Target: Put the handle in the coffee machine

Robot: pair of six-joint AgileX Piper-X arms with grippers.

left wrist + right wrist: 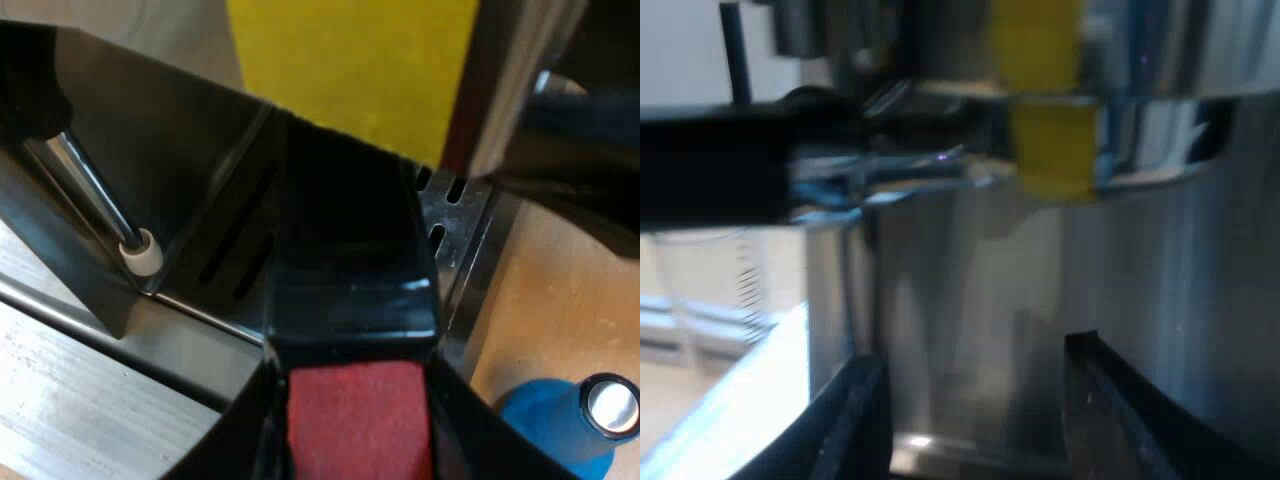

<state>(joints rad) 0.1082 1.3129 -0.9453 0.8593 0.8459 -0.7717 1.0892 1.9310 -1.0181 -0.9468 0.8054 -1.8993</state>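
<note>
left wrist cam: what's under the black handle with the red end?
A slotted metal drip tray runs under the black handle with the red end, showing on both sides of it. The stretch directly beneath is covered by the handle.

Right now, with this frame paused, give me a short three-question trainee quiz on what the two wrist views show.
1. True or false: the right gripper is shut on something.
2. Multiple choice: what is the left gripper clamped on? A) a mug B) the handle's red end C) the steam wand
3. Fill in: the tamper standing beside the slotted drip tray is ___ in colour.

Key:
1. False. Its fingers stand apart with nothing between them.
2. B
3. blue
</note>
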